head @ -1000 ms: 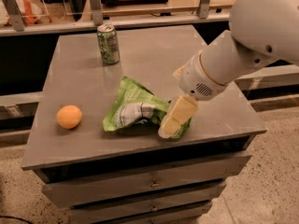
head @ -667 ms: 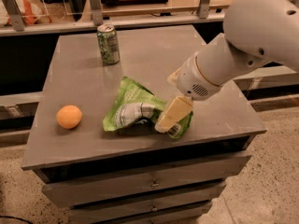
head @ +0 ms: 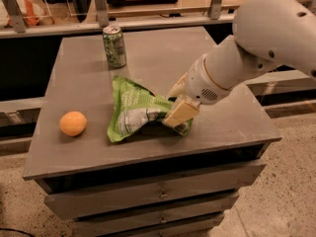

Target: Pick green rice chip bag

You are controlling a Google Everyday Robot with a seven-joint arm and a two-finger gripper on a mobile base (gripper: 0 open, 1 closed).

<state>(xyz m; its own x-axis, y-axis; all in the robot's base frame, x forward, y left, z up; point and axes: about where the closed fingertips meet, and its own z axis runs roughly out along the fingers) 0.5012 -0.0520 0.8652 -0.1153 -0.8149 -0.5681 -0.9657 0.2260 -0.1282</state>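
Observation:
The green rice chip bag [head: 132,110] lies crumpled on the grey cabinet top [head: 89,73], near the front middle, with its white-grey printed panel facing up. My gripper [head: 174,113] reaches in from the right on a thick white arm [head: 247,53] and sits low over the bag's right end, touching or just above it. Part of that end is hidden under the gripper.
A green-and-white drink can [head: 114,46] stands upright at the back, behind the bag. An orange round fruit [head: 73,123] lies at the front left. The cabinet has drawers [head: 158,194] below its front edge. A railing and shelf run behind it.
My gripper has shifted a little to the left and down onto the right end of the bag. The bag has changed shape a little; the can and fruit have not moved.

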